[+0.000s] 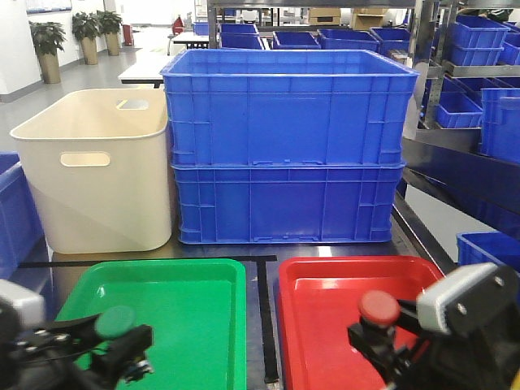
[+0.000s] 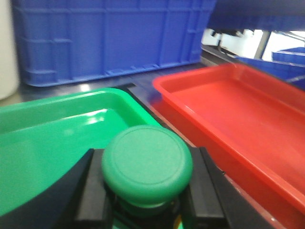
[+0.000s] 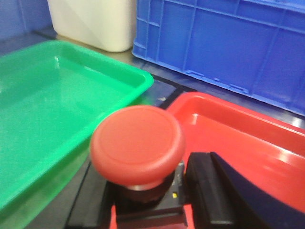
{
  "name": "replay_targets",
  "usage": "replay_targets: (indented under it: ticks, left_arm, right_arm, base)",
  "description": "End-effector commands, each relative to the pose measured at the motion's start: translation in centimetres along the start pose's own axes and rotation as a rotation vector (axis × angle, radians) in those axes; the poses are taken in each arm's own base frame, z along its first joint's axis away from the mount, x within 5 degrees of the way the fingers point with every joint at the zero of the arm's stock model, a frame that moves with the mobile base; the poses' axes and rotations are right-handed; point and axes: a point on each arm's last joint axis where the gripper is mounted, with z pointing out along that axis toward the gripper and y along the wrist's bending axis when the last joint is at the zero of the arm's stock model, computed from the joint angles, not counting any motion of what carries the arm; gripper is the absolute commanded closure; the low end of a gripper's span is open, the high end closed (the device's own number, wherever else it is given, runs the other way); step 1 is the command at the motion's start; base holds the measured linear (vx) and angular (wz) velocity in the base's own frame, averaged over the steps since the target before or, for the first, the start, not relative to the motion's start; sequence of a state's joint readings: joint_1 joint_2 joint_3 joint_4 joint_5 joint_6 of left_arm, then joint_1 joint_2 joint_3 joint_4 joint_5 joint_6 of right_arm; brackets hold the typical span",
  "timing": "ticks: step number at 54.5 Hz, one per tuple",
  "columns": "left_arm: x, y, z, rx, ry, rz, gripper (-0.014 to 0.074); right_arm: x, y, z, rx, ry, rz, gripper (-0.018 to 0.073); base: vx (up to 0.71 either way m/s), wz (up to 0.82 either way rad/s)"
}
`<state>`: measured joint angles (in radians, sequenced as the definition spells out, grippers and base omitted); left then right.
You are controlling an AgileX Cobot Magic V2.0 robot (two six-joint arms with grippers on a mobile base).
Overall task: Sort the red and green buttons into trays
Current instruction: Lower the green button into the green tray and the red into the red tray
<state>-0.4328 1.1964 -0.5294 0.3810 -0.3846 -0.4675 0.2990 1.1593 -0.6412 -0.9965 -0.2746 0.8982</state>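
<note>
the bases of the green button point(image 2: 147, 164) and red button point(image 3: 137, 143) are mostly hidden and cut off.

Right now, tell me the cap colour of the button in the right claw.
Red; the cap shows best in the right wrist view.

Clamps green button point(image 1: 116, 322) in left tool point(image 1: 122, 341), cap up, over near part of green tray point(image 1: 195, 292). Clamps red button point(image 1: 379, 308) in right tool point(image 1: 382, 331), over red tray point(image 1: 325, 305). Straight beyond both tools: two stacked blue crates point(image 1: 284, 146). Beyond left tool, just left of crates: cream tub point(image 1: 97, 179).
</note>
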Motion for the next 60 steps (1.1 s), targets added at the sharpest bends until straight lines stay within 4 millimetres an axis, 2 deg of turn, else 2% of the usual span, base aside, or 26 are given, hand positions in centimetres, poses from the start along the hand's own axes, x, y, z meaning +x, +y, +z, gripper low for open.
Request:
replay_targets:
  ticks: [1, 6, 13, 20, 28, 32, 36, 47, 53, 60]
  left_arm:
    - [-2.2, -0.5, 1.8, 0.076, -0.163, 0.022, 0.0595]
    - [-1.8, -0.3, 3.8, 0.080, -0.143, 0.017, 0.0592]
    - [-1.3, 0.0, 5.4, 0.076, -0.109, 0.010, 0.0590]
    - [-0.4, 0.2, 6.0, 0.068, -0.069, 0.007, 0.0574]
    - [0.0, 0.4, 6.1, 0.059, -0.043, 0.006, 0.0491]
    - [0.1, 0.4, 6.1, 0.053, -0.030, 0.007, 0.0422]
    - [0.3, 0.5, 6.1, 0.043, -0.009, 0.007, 0.0316]
    - [0.4, 0.6, 6.1, 0.037, 0.004, 0.000, 0.0080]
    - [0.4, 0.6, 6.1, 0.038, 0.003, 0.000, 0.0015]
    - [0.1, 0.5, 6.0, 0.045, -0.018, 0.001, 0.0001]
  right_arm:
    - [-1.8, -0.7, 1.5, -0.054, -0.094, 0.005, 0.0569]
    - [-0.6, -1.7, 3.3, -0.068, -0.065, -0.014, 0.0569]
    - [1.2, -2.3, 5.2, -0.096, -0.023, -0.047, 0.0569]
    - [2.5, -2.5, 6.2, -0.097, 0.015, -0.031, 0.0559]
    - [2.6, -2.7, 6.5, -0.079, 0.010, 0.018, 0.0514]
    - [2.5, -2.8, 6.5, -0.066, 0.000, 0.047, 0.0468]
    - [2.4, -2.9, 6.5, -0.058, -0.005, 0.064, 0.0397]
    - [2.4, -2.9, 6.5, -0.057, -0.006, 0.066, 0.0155]
    - [2.4, -2.9, 6.5, -0.057, -0.006, 0.066, 0.0055]
    - [2.2, -2.8, 6.4, -0.067, -0.023, 0.067, 0.0006]
  base:
    - [0.00, 0.00]
    - [0.00, 0.00]
    - [0.00, 0.00]
    - [0.00, 0.00]
    - [0.00, 0.00]
    - [0.00, 0.00]
    - [0.00, 0.00]
    - [0.00, 0.00]
    - [0.00, 0.00]
    - [0.00, 0.00]
